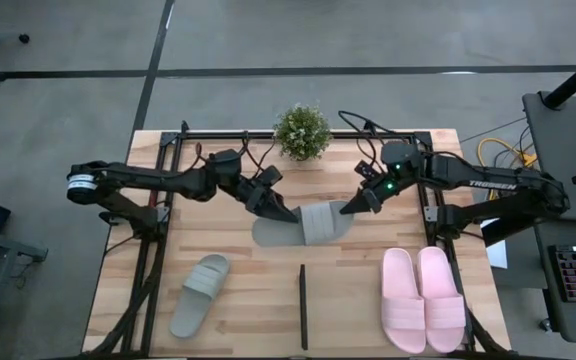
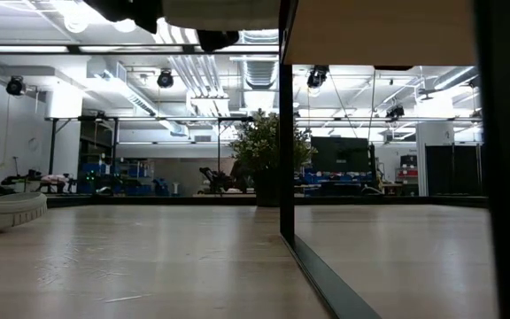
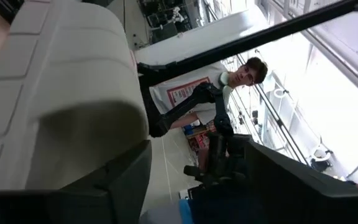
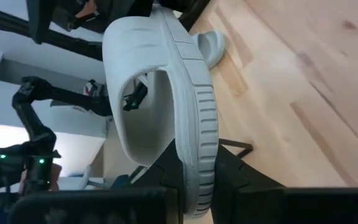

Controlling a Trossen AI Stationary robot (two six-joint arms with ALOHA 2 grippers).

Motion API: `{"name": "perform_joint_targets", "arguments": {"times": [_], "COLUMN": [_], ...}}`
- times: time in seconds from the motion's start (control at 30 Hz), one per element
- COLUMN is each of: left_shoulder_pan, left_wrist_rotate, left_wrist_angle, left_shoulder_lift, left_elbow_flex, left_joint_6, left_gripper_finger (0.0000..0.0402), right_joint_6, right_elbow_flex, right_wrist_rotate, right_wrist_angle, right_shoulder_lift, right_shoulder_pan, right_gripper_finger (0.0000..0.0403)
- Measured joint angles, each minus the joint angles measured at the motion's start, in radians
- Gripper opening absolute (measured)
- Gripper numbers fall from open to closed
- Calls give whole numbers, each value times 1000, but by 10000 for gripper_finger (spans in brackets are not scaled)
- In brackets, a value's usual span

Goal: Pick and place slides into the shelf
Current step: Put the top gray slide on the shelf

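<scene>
slides: right hand [image 1: 351, 207] pinched the grey-green slide [image 1: 313, 222] beside the plant [image 1: 301, 131]; left hand [image 1: 286, 214], spread wide, should back off cleanly.

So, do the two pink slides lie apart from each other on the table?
No, in the high view the pink slides lie side by side, touching along their length.

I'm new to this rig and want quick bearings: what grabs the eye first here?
Mid-table, both arms meet over one grey-green slide: the right gripper is shut on its edge, while the left gripper stands open at its other end. The second grey-green slide lies near the front left, the pink pair side by side at front right, and a small potted plant at the back edge.
</scene>
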Motion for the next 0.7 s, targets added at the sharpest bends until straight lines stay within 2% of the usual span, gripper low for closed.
{"name": "perform_joint_targets", "arguments": {"times": [0.3,0.7], "left_shoulder_pan": [61,159], "left_wrist_rotate": [-3,-6], "left_wrist_angle": [-4,-16], "left_shoulder_lift": [0,1], "left_elbow_flex": [-6,-21], "left_joint_6": [-25,-29], "left_gripper_finger": [249,249], "right_joint_6": [-46,-83], "right_elbow_flex": [-1,-1], "right_wrist_rotate": [12,121], "right_wrist_angle": [-98,-279], "right_shoulder_lift": [-103,-250], "right_shoulder_pan": [-77,-152], "right_gripper_finger": [31,31]}}
